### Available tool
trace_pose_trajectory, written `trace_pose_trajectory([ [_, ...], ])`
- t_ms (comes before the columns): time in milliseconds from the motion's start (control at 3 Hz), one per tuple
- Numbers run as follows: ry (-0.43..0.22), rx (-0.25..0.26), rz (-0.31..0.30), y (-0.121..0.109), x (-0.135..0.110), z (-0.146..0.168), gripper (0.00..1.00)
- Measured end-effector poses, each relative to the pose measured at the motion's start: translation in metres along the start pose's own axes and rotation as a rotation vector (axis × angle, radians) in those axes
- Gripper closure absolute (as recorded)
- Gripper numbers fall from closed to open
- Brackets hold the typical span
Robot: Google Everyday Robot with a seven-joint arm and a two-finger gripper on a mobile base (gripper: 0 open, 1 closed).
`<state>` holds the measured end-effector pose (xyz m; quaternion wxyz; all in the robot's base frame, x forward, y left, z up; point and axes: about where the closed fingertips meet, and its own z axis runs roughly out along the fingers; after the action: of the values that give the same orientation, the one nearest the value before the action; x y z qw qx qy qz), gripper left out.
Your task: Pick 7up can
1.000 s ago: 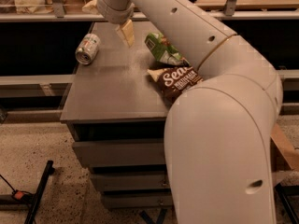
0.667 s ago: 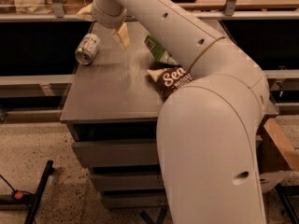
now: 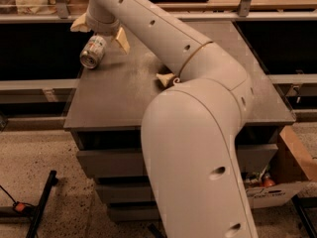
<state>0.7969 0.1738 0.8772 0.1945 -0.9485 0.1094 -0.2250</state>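
The 7up can point(image 3: 93, 52) lies on its side at the back left corner of the dark table point(image 3: 114, 100), its shiny metal end facing the front left. My gripper point(image 3: 100, 32) hangs right over the can's far end. It is open, with one pale finger point(image 3: 79, 25) to the can's left and the other point(image 3: 122, 39) to its right. Neither finger visibly clamps the can. My big white arm point(image 3: 198, 133) fills the middle of the view.
The table top sits on a cabinet with drawers point(image 3: 109, 162). The arm hides most of the table's middle and right. A cardboard box point(image 3: 292, 170) stands on the floor at the right. A black stand leg point(image 3: 42, 205) lies at lower left. A metal rail point(image 3: 257, 15) runs behind the table.
The gripper has moved left and down from beside the can to directly over it. The arm swung across and now hides the snack bags that showed earlier.
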Motion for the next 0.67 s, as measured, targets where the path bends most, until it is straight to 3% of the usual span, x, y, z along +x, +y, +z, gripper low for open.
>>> trace_pose_trajectory([
  [667,0.07,-0.03,-0.052,-0.0091,-0.0029,0.0211,0.0],
])
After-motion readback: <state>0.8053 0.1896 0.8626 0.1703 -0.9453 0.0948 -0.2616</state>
